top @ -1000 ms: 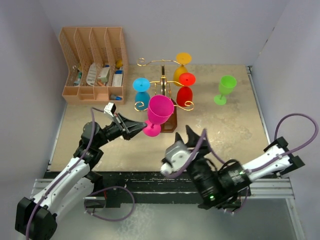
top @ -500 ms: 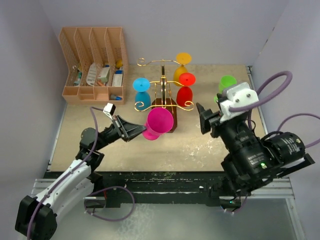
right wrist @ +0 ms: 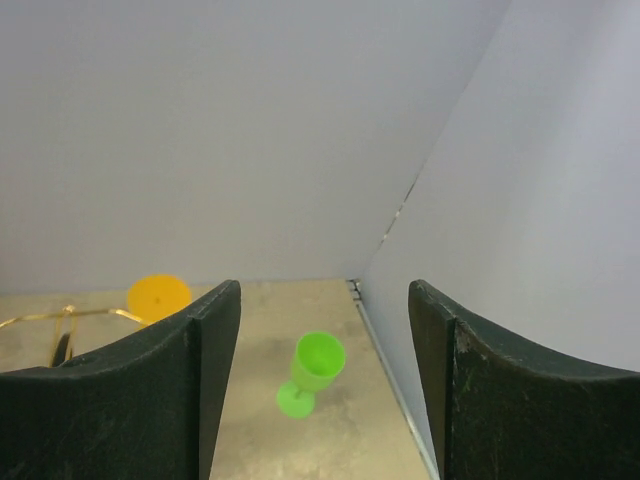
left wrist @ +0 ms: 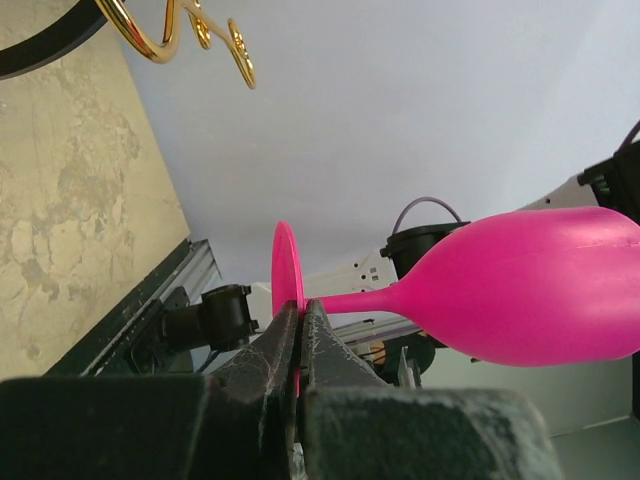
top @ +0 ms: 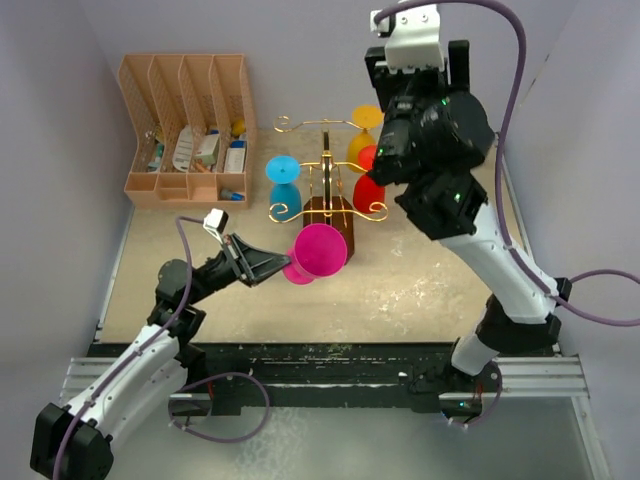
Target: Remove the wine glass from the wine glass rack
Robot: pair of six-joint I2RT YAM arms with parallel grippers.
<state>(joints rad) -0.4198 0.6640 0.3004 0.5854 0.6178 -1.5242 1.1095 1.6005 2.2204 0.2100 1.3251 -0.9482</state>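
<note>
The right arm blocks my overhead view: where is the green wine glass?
Right wrist view shows the green wine glass upright on the table by the right wall, right of the orange glass.

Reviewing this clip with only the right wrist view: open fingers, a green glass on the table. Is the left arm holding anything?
Observer: Yes. The left gripper is shut on the foot of the pink wine glass.
Operator: Is that glass off the rack?
Observer: Yes; in the top view it is clear of the wine glass rack, on the near side of its base.
Operator: What hangs on the rack?
Observer: A blue glass and a red glass, besides the orange glass you partly see.
</note>
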